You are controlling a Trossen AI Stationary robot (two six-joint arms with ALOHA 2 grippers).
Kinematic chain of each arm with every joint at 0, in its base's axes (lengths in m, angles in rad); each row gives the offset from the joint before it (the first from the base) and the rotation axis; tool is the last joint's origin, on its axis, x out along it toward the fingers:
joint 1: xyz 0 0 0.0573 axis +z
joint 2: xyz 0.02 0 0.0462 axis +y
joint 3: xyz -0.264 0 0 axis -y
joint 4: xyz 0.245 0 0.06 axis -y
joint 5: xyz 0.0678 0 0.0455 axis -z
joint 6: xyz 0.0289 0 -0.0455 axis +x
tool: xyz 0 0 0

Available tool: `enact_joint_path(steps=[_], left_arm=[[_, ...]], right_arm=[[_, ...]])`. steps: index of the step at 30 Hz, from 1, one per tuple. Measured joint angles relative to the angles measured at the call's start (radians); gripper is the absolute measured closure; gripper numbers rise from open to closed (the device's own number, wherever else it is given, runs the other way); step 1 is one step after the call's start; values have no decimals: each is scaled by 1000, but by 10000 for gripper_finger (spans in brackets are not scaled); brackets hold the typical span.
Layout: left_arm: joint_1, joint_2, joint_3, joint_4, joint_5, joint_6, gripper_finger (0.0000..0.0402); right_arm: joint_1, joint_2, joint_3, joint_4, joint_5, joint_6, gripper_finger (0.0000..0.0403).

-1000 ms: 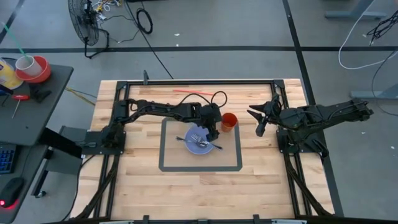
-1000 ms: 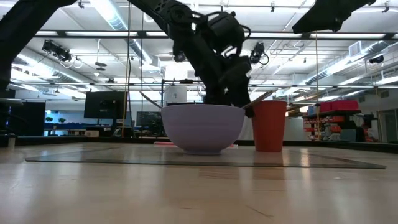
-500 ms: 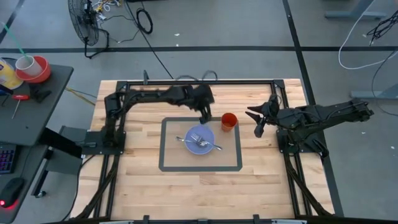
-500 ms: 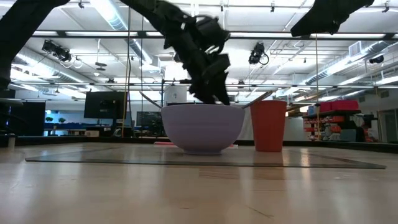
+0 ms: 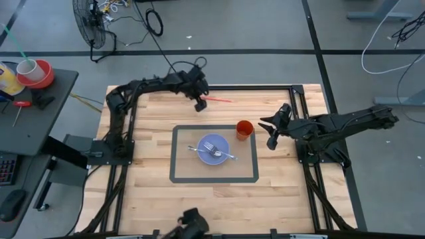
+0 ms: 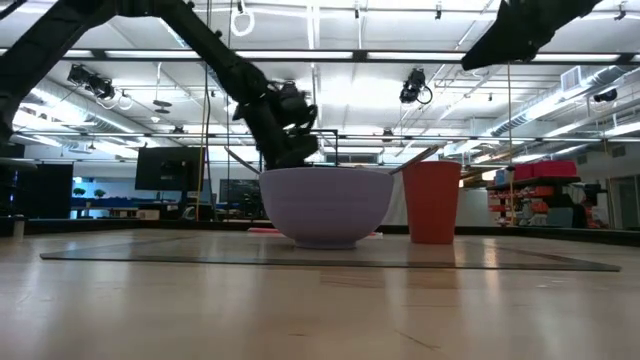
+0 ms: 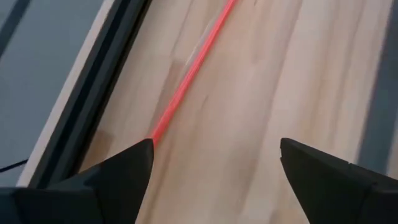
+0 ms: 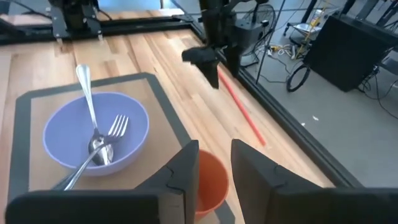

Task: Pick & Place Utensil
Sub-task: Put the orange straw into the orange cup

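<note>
Hovering my left fingers (image 7: 211, 168), spread, over a thin red straw (image 5: 218, 99) near the tabletop's (image 5: 146, 199) far edge: light, slippery; pinch mid-length. Right fingers (image 8: 214, 163) part-spread, waiting.

A bowl (image 5: 213, 151) sits at the middle of a mat (image 5: 180, 174) in the table's (image 5: 279, 199) centre. A fork (image 5: 211, 147) and spoon (image 5: 199, 149) lie crossed in the bowl. A cup (image 5: 244, 129) stands just right of it, slightly farther back. A straw (image 5: 218, 99) lies along the far edge, behind the mat.
</note>
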Motion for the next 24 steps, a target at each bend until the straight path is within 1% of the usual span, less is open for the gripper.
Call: enact_joint_path(steps=[5,11,15,20,24], left_arm=[[86,0,-51,7,46,154,58],[150,0,-129,55,46,318,83],[179,1,-161,117,-3,338,109],[222,14,-161,133,114,310,138],[230,46,-160,137,108,322,160]], right_arm=[[0,34,0,2,-4,0,305],[0,60,0,22,-4,0,305],[0,69,0,42,-4,0,305],[0,70,0,67,-4,0,305],[-1,70,0,68,-3,0,305]])
